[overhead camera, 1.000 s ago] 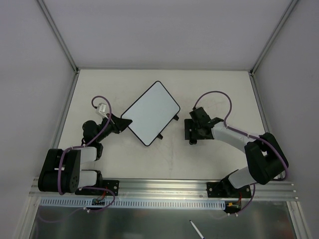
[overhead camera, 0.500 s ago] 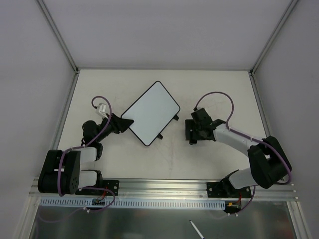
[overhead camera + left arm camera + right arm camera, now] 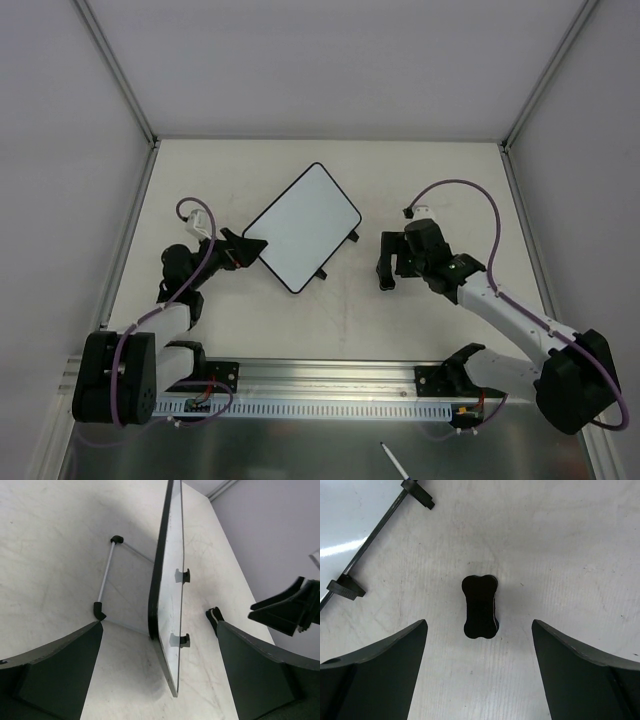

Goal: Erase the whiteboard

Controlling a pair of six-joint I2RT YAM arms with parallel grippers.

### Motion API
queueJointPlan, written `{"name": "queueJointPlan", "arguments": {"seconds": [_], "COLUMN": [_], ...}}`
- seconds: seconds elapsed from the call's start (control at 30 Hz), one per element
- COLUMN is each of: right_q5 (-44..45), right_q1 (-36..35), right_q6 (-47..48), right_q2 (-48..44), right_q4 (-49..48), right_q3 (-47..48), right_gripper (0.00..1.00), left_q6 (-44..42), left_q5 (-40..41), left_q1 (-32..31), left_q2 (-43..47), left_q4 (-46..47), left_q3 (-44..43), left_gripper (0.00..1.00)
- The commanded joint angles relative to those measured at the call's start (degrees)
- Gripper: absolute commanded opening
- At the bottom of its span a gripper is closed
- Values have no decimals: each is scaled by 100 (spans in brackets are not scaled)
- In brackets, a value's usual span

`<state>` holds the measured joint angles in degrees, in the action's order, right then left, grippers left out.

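Observation:
The whiteboard (image 3: 302, 225) lies slanted in the middle of the table, white with a thin black rim. Open jaws of my left gripper (image 3: 250, 250) stand on either side of its left corner. In the left wrist view the whiteboard (image 3: 175, 595) shows edge-on between the spread fingers of the left gripper (image 3: 160, 625), which do not touch it. My right gripper (image 3: 386, 262) hovers to the right of the board, open. In the right wrist view a small black bone-shaped eraser (image 3: 480, 605) lies on the table just ahead of the right gripper (image 3: 480, 625), free of both fingers.
A thin rod with two black tabs (image 3: 375, 535) runs along the board's lower right edge (image 3: 338, 255). White walls and metal posts close in the table (image 3: 330, 320) on three sides. A pen (image 3: 393, 462) lies on the metal shelf below the rail.
My left gripper is still at the board's left corner. The right arm has swung its elbow out to the right, with its open gripper still over the eraser.

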<state>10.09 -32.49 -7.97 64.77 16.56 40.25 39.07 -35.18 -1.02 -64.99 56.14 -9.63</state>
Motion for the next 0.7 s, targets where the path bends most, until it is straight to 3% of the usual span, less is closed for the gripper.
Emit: {"name": "queueJointPlan", "arguments": {"seconds": [0.0, 0.17, 0.5, 0.67], "right_q5": [46, 318, 740, 671], "right_q1": [-3, -3, 6, 6], "right_q6": [190, 313, 436, 428], "right_q2": [-429, -1062, -2513, -2838], "right_q4": [-74, -118, -188, -240], "right_q3": [-166, -438, -1308, -1651], "right_gripper": [90, 94, 99, 99], "left_q6": [-381, -585, -365, -295], "left_q5": [545, 1170, 1689, 1777], "left_q1": [49, 58, 66, 58], "left_q2": [529, 1409, 3718, 4371], "left_q4": [-979, -2334, -3538, -4040], "left_q3": [-214, -136, 576, 672], "left_gripper": [99, 99, 99, 99]}}
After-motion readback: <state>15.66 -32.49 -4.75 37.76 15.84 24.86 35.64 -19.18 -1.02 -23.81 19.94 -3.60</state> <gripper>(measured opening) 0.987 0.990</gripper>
